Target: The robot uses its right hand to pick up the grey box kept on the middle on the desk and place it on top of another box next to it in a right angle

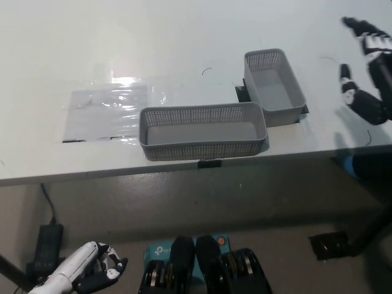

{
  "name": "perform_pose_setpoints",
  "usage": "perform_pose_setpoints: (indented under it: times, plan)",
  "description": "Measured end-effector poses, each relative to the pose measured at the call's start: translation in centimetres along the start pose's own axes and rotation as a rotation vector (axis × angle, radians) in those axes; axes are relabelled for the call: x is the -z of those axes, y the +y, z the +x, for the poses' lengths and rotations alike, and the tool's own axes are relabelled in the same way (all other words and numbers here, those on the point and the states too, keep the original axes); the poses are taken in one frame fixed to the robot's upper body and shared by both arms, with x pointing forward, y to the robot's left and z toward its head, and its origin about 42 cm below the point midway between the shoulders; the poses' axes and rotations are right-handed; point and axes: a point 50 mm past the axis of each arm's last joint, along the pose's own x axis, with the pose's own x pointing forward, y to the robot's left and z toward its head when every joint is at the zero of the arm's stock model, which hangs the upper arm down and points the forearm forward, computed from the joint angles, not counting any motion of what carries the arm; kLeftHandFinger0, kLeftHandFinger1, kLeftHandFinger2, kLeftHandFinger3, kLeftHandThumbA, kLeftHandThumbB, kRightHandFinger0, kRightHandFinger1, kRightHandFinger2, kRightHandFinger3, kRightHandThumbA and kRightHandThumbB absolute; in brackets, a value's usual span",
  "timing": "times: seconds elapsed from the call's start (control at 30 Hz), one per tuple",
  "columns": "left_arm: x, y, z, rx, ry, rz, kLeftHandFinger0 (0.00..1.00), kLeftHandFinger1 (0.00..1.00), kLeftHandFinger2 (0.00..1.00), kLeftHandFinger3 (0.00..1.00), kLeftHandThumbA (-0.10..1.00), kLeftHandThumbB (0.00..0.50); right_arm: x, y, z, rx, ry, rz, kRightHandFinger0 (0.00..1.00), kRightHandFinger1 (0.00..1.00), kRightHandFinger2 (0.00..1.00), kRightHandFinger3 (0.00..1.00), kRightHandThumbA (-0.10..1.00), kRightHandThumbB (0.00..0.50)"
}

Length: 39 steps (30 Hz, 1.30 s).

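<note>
My black right hand (365, 73) hangs over the desk's right edge with fingers spread, holding nothing. The long grey perforated plastic box (203, 130) sits at the white desk's (184, 37) front edge, its right end touching the shorter grey perforated box (274, 86) behind it. A clear plastic sheet (109, 110) lies to their left. My white left hand (86, 277) rests below the desk, fingers loosely curled.
</note>
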Motion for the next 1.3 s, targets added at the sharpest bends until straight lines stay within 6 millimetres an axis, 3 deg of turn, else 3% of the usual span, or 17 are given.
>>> perform_pose_setpoints:
  times: [0.33,0.5,0.57,0.8,0.93,1.03,1.3]
  plan:
    - [0.0,0.2,0.0,0.006,0.006,0.014,0.09,0.06,0.22,0.41,0.61,0.166,0.1,2.5,2.9,-0.274,0.019,-0.110,1.00,1.00,1.00,1.00,0.26,0.460]
    - [0.0,0.4,0.0,0.000,0.009,0.017,0.07,0.03,0.17,0.38,0.59,0.164,0.7,4.4,3.8,-0.382,0.049,-0.144,1.00,1.00,1.00,1.00,0.26,0.398]
    - [0.0,0.4,0.0,0.000,0.009,0.018,0.06,0.04,0.19,0.37,0.61,0.163,0.7,5.0,4.4,-0.412,0.051,-0.157,1.00,1.00,1.00,1.00,0.26,0.410]
    - [0.0,0.4,0.0,-0.001,0.007,0.021,0.05,0.02,0.18,0.39,0.61,0.170,0.4,7.0,6.1,-0.478,0.023,-0.191,1.00,1.00,1.00,1.00,0.27,0.362]
    - [0.0,0.4,0.0,-0.002,0.008,0.022,0.09,0.06,0.22,0.44,0.61,0.168,-0.2,8.0,6.4,-0.499,-0.002,-0.193,1.00,1.00,1.00,1.00,0.28,0.343]
    - [-0.1,0.5,0.1,-0.004,0.006,0.025,0.06,0.03,0.17,0.41,0.59,0.160,-0.5,8.6,6.4,-0.514,-0.014,-0.199,1.00,1.00,1.00,1.00,0.27,0.336]
    - [-0.1,0.5,0.1,-0.002,0.005,0.025,0.08,0.04,0.20,0.42,0.61,0.164,-0.1,9.5,6.3,-0.547,-0.021,-0.231,1.00,1.00,1.00,1.00,0.25,0.332]
